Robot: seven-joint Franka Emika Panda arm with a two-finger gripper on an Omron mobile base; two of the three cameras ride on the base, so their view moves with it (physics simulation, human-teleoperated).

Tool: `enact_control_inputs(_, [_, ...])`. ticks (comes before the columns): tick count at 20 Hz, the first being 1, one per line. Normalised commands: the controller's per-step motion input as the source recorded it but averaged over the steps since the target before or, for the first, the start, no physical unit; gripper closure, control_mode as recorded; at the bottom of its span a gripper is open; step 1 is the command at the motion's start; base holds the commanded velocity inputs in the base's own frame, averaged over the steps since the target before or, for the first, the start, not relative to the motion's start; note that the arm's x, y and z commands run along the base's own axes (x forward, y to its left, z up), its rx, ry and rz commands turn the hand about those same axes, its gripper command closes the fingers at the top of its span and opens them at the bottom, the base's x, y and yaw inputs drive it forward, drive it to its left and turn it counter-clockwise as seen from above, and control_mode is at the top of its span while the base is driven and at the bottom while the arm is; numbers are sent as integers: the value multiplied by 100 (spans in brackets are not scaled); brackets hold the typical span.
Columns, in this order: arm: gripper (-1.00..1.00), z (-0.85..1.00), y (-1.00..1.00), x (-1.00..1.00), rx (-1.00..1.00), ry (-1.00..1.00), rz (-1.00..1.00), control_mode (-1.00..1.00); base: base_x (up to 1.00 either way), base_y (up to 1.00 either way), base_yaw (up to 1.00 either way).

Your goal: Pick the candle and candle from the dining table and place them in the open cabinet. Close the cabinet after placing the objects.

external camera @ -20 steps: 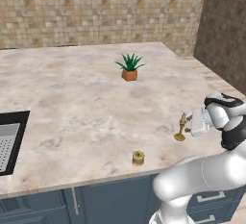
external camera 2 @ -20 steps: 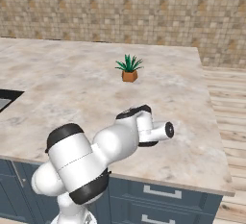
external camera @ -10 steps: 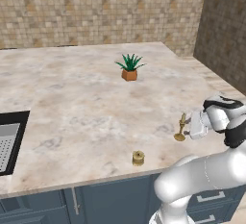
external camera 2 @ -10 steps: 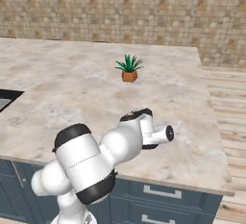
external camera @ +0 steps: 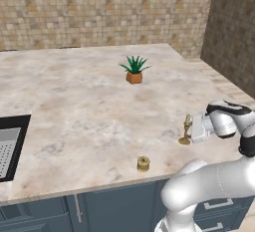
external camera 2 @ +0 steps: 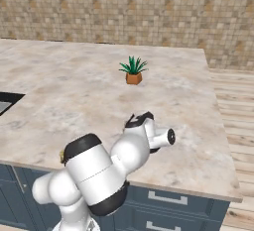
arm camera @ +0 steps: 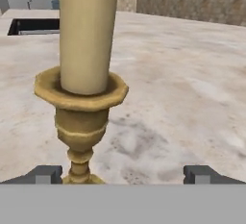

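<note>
Hand view: candlestick candle [arm camera: 82, 98] stands upright, very close, nearer the left fingertip [arm camera: 44, 174] than centred.
Place: on the bench [external camera: 89, 121], near its right front edge.
Hand [external camera: 195, 129]: released, jaws spread wide, empty, just beside the stick.
Risk: the off-centre approach may nudge and topple the slim stick.
Ribbed candle [external camera: 143, 164]: well apart, near the front edge.

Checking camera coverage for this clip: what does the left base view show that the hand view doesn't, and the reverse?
Left base view alone: the squat ribbed candle near the table's front edge, the potted plant, and the end effector level beside the candlestick candle. Hand view alone: the open fingertips, with the candlestick's stem just inside the left one, not centred. Both share that candle, upright on the marbled dining table, and the sink.
</note>
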Motion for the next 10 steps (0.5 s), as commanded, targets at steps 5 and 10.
enact_control_inputs(5, [-100, 0, 11, 5, 2, 0, 0, -100, 0, 0, 0])
enact_control_inputs(10, [-100, 0, 11, 0, 0, -1, 0, -100, 0, 0, 0])
